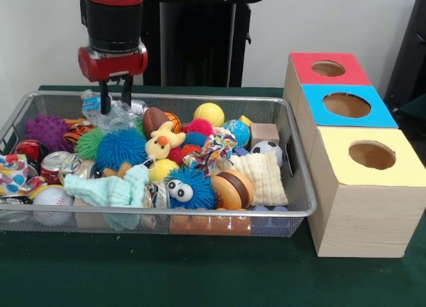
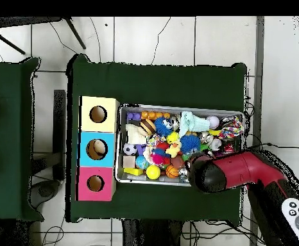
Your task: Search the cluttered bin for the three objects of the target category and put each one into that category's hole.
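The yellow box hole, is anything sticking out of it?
No, the hole in the yellow box shows only an empty dark opening.

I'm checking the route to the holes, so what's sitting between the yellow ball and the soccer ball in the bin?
In the front view, a globe-patterned ball lies between the yellow ball and the soccer ball.

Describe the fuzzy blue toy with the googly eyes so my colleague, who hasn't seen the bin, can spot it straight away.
In the front view, start at the wire mesh bin and go to the middle of its near rim. The blue spiky toy lies just behind that rim, between a mint-green cloth and a toy burger. Unlike the other blue spiky ball farther back, it has two big white eyes.
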Tool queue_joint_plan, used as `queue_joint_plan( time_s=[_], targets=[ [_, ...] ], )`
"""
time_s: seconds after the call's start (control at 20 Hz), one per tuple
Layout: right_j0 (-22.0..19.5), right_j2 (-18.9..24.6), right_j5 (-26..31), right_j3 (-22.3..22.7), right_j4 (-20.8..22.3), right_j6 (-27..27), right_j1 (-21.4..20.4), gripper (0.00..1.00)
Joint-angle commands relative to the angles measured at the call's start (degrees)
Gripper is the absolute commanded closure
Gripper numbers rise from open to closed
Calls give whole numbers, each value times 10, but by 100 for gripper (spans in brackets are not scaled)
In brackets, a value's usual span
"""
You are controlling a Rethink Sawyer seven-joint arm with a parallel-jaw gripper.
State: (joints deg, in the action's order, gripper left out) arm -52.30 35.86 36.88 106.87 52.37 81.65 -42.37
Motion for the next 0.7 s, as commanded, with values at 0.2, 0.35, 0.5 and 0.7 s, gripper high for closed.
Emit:
queue_joint_plan(
  time_s=[0.2,0.35,0.5,0.7],
  targets=[
    [-12,81,86,22,-48,-207,-80,100],
    [-9,86,92,26,-52,-197,-78,100],
    [-8,98,96,34,-65,-187,-84,100],
    [1,111,87,44,-82,-155,-81,100]
  ],
)
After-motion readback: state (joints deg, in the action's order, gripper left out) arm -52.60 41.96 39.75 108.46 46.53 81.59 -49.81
